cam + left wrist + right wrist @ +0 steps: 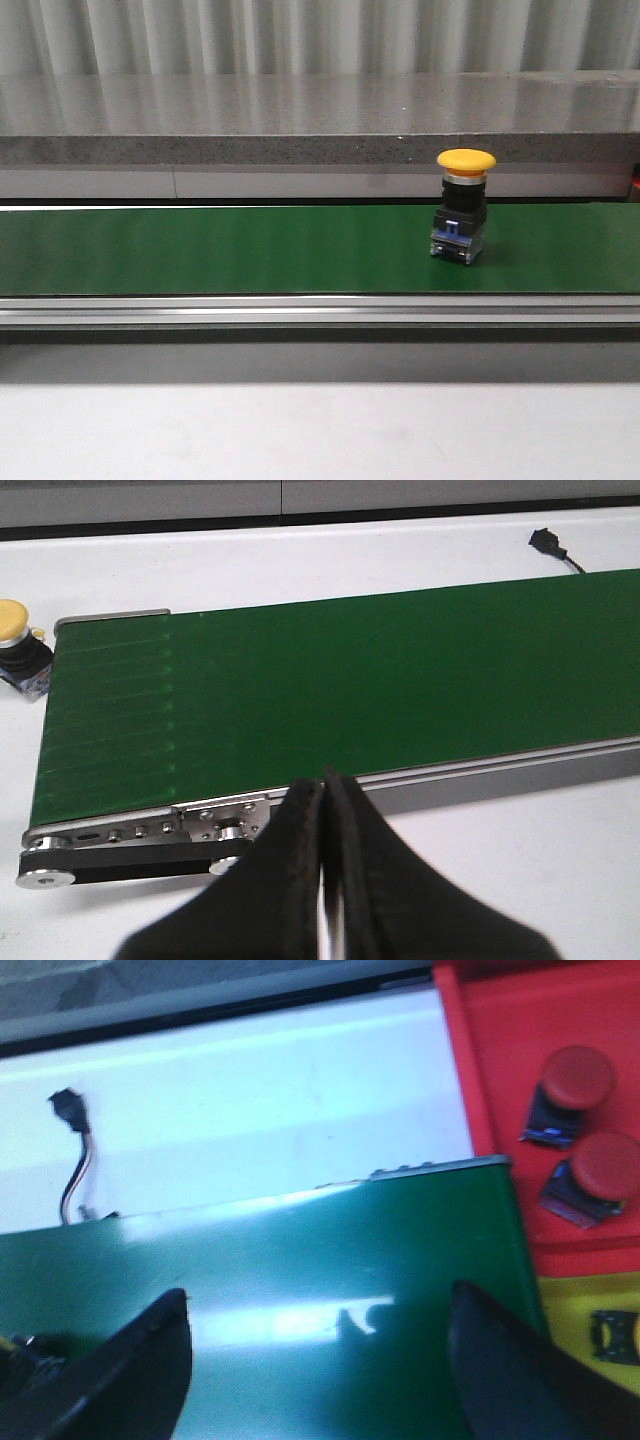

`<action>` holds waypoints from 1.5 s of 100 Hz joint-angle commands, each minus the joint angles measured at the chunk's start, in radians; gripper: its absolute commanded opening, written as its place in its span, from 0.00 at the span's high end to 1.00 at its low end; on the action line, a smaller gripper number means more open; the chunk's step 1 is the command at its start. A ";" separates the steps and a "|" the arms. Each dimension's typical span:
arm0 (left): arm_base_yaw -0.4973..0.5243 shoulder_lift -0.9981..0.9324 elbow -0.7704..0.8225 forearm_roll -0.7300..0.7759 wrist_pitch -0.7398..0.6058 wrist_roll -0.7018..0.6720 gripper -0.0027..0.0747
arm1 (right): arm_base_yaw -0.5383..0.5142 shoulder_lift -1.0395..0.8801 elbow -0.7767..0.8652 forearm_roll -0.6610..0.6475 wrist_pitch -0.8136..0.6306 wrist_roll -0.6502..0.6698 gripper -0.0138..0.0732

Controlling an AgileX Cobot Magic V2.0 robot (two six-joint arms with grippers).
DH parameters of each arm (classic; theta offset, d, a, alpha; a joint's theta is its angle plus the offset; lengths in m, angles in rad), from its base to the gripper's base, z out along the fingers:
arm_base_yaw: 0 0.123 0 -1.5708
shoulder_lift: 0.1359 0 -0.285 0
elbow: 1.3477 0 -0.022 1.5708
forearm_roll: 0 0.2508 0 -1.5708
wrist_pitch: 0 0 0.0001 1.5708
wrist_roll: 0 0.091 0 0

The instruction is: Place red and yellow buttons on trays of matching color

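Belt (250, 250): green, running left to right across the front view, metal rail along its near edge, grey ledge behind it.
Yellow button (462, 205): upright on the belt, right of centre in the front view, yellow cap on top, black body with a blue tag below. Nothing touches it.
Second yellow button (20, 650): off the belt's end, standing on the white table (520, 880) just beside the roller end, as the left wrist camera shows it.
Left gripper (322, 880): poised above the white table at the belt's near rail, close to the roller end. Jaws pressed together, only a thin slit of light between them, nothing in them.
Left arm: angled so the camera looks across the belt.
Right gripper (320, 1360): hanging over the belt near its other end. Jaws spread wide, bare green belt showing between the two fingers, nothing held.
Red tray (500, 1080): just past the belt's end; two red buttons (570, 1095) in it, lying tilted, close together.
Yellow tray (570, 1310): next to the red one; a small black part (612, 1337) sits in it, too cut off to identify.
Cable (72, 1160): black plug and thin wires on the white table beyond the belt.
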 commanded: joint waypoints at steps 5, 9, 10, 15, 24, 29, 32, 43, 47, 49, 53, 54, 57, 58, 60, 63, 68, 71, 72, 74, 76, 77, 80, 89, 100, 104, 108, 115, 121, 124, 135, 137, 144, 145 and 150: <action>-0.008 0.001 -0.030 -0.019 -0.058 0.000 0.99 | 0.072 -0.035 -0.024 0.007 0.010 -0.026 0.22; -0.008 0.001 -0.030 -0.019 -0.058 0.000 0.99 | 0.092 -0.035 -0.024 0.007 0.020 -0.028 0.22; -0.008 0.001 -0.030 -0.019 -0.058 0.000 0.99 | 0.099 -0.035 -0.024 0.007 0.024 -0.029 0.22; -0.008 0.001 -0.030 -0.019 -0.058 0.000 0.99 | 0.124 -0.035 -0.024 0.007 0.039 -0.031 0.22; -0.008 0.001 -0.030 -0.019 -0.058 0.000 0.99 | 0.161 -0.033 -0.024 0.007 0.069 -0.038 0.22; -0.008 0.001 -0.030 -0.019 -0.058 0.000 0.99 | 0.177 -0.033 -0.024 0.008 0.084 -0.041 0.22; -0.008 0.001 -0.030 -0.019 -0.058 0.000 0.99 | 0.186 -0.033 -0.024 0.008 0.093 -0.047 0.21; -0.008 0.001 -0.030 -0.019 -0.058 0.000 0.99 | 0.222 -0.031 -0.024 0.009 0.133 -0.075 0.20; -0.008 0.001 -0.030 -0.019 -0.058 0.000 0.99 | 0.234 -0.030 -0.024 0.011 0.146 -0.082 0.19; -0.008 0.001 -0.030 -0.019 -0.058 0.000 0.99 | 0.239 -0.028 -0.024 0.012 0.149 -0.087 0.19; -0.008 0.001 -0.030 -0.019 -0.058 0.000 0.99 | 0.246 -0.026 -0.024 0.016 0.157 -0.099 0.19; -0.008 0.001 -0.030 -0.019 -0.058 0.000 0.99 | 0.248 -0.024 -0.024 0.018 0.159 -0.101 0.19; -0.008 0.001 -0.030 -0.019 -0.058 0.000 0.99 | 0.251 -0.019 -0.024 0.023 0.164 -0.111 0.19; -0.008 0.001 -0.030 -0.019 -0.058 0.000 0.99 | 0.252 -0.018 -0.024 0.025 0.166 -0.113 0.19; -0.008 0.001 -0.030 -0.019 -0.058 0.000 0.99 | 0.254 -0.013 -0.024 0.031 0.170 -0.120 0.19; -0.008 0.001 -0.030 -0.019 -0.058 0.000 0.99 | 0.254 -0.004 -0.024 0.041 0.178 -0.127 0.19; -0.008 0.001 -0.030 -0.019 -0.058 0.000 0.99 | 0.254 0.013 -0.024 0.060 0.194 -0.136 0.19; -0.008 0.001 -0.030 -0.019 -0.058 0.000 0.99 | 0.254 0.024 -0.024 0.067 0.198 -0.140 0.19; -0.008 0.001 -0.030 -0.019 -0.058 0.000 0.99 | 0.254 0.027 -0.024 0.068 0.199 -0.141 0.19; -0.008 0.001 -0.030 -0.019 -0.058 0.000 0.99 | 0.254 0.035 -0.024 0.069 0.201 -0.143 0.19; -0.008 0.001 -0.030 -0.019 -0.058 0.000 0.99 | 0.254 0.044 -0.024 0.071 0.201 -0.145 0.19; -0.008 0.001 -0.030 -0.019 -0.058 0.000 0.99 | 0.254 0.050 -0.024 0.072 0.201 -0.145 0.19; -0.008 0.001 -0.030 -0.019 -0.058 0.000 0.99 | 0.254 0.061 -0.024 0.072 0.201 -0.145 0.19; -0.008 0.001 -0.030 -0.019 -0.058 0.000 0.99 | 0.254 0.099 -0.024 0.072 0.180 -0.152 0.19; -0.008 0.001 -0.030 -0.019 -0.058 0.000 0.99 | 0.254 0.144 -0.024 0.072 0.134 -0.171 0.19; -0.008 0.001 -0.030 -0.019 -0.058 0.000 0.99 | 0.254 0.162 -0.024 0.072 0.113 -0.172 0.19; -0.008 0.001 -0.030 -0.019 -0.058 0.000 0.99 | 0.254 0.179 -0.024 0.072 0.093 -0.173 0.19; -0.008 0.001 -0.030 -0.019 -0.058 0.000 0.99 | 0.254 0.206 -0.024 0.072 0.066 -0.173 0.19; -0.008 0.001 -0.030 -0.019 -0.058 0.000 0.99 | 0.254 0.226 -0.024 0.072 0.054 -0.180 0.20; -0.008 0.001 -0.030 -0.019 -0.058 0.000 0.99 | 0.254 0.238 -0.024 0.072 0.048 -0.181 0.20; -0.008 0.001 -0.030 -0.019 -0.058 0.000 0.99 | 0.254 0.264 -0.024 0.072 0.025 -0.182 0.33; -0.008 0.001 -0.030 -0.019 -0.058 0.000 0.99 | 0.254 0.267 -0.024 0.072 0.021 -0.182 0.37; -0.008 0.001 -0.030 -0.019 -0.058 0.000 0.99 | 0.254 0.270 -0.024 0.072 0.011 -0.182 0.50; -0.008 0.001 -0.030 -0.019 -0.058 0.000 0.99 | 0.254 0.270 -0.024 0.072 0.011 -0.182 0.51; -0.008 0.001 -0.030 -0.019 -0.058 0.000 0.99 | 0.254 0.270 -0.024 0.072 0.005 -0.182 0.58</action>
